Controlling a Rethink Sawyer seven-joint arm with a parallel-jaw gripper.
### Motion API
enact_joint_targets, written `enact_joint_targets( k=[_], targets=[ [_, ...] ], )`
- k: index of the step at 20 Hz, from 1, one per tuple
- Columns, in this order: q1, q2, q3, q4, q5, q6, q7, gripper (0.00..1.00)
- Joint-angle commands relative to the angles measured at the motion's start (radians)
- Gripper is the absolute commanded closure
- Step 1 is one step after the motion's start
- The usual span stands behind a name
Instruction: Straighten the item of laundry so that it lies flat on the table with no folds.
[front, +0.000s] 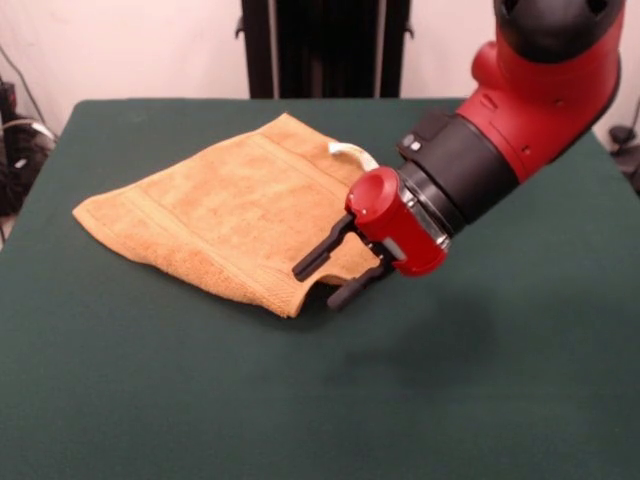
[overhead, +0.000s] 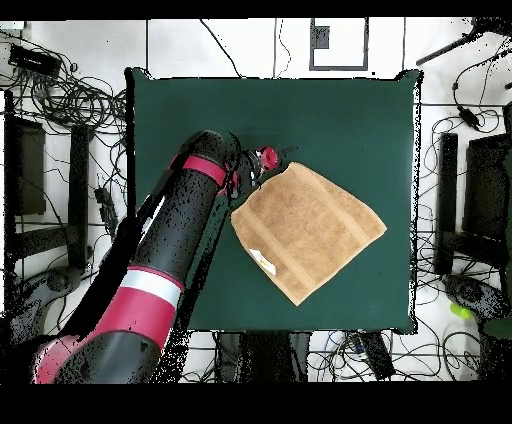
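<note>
The orange-tan towel (front: 215, 215) lies spread on the dark green table (front: 480, 380), set like a diamond, with woven bands and a white tag (front: 350, 152) at its far edge. Its near right corner looks slightly raised. My gripper (front: 328, 280) is tilted low at that corner, with its two black fingers (front: 318, 255) apart. One finger is over the towel and the other is at the towel's edge. In the overhead view the towel (overhead: 310, 230) sits right of centre on the table (overhead: 200, 110), and the gripper (overhead: 268, 160) is at its upper left corner.
The red and black arm (overhead: 170, 270) reaches over the table's left part in the overhead view. The black pedestal (front: 325, 45) stands behind the table's far edge. Cables and stands (overhead: 60, 100) lie around the table on the floor.
</note>
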Motion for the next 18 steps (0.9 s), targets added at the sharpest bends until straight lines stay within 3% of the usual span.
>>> enact_joint_targets(
  k=[1,12,18],
  targets=[
    [-0.017,0.052,0.064,-0.006,0.07,-0.085,0.338,0.0],
    [-0.031,0.03,0.097,0.028,0.067,0.021,0.189,0.0],
    [-0.029,0.036,0.094,0.034,0.065,0.069,0.163,0.0]
  ],
)
